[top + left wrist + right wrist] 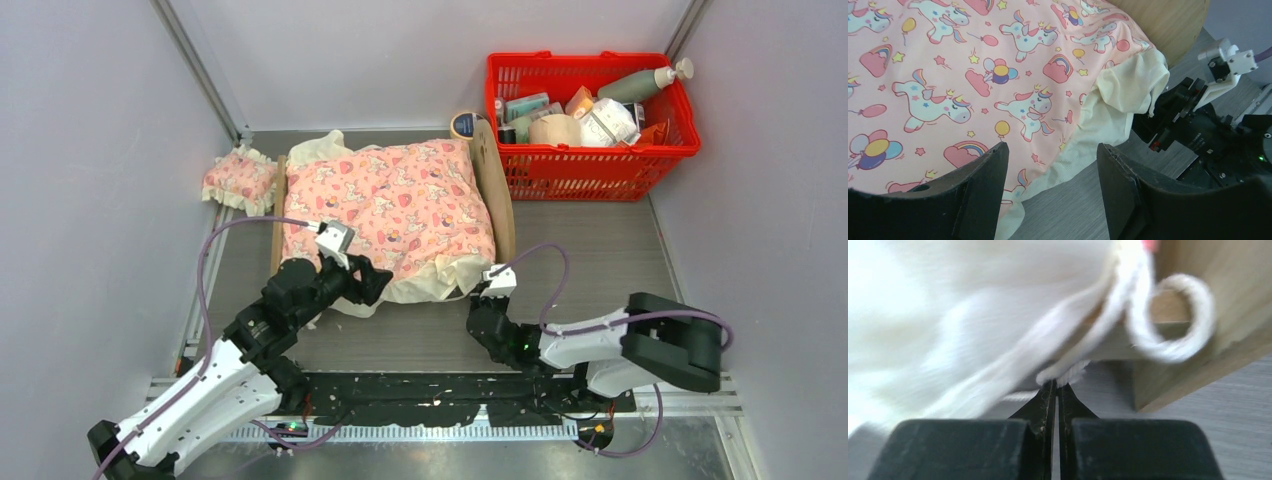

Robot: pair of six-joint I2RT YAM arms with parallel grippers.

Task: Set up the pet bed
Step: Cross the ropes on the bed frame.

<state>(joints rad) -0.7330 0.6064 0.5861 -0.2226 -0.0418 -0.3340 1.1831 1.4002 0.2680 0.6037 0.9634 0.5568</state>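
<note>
Black fingers (1040, 410) of the right gripper (1053, 385) are clenched flat together, and a white cord by the cream frill (948, 315) of the pink unicorn-patterned blanket (390, 200) touches their tips; whether the cord is caught between them cannot be told. Just past those tips, to their right, stands a corner of the small light plywood pet bed (1198, 355), its lying surface covered by the blanket and its arched headboard (492, 180) upright. The left gripper (1050, 170) is released, its fingers (978, 190) spread wide: the blanket's near edge lies under and ahead of one finger, the grey table (1073, 215) shows between them, and the right gripper sits beyond the other, at the frill's corner. Well beyond the left fingers lies a small pink frilled pillow (240, 180), apart from the bed. Beyond the right fingers, past the headboard, stands a red plastic mesh basket (590, 160).
</note>
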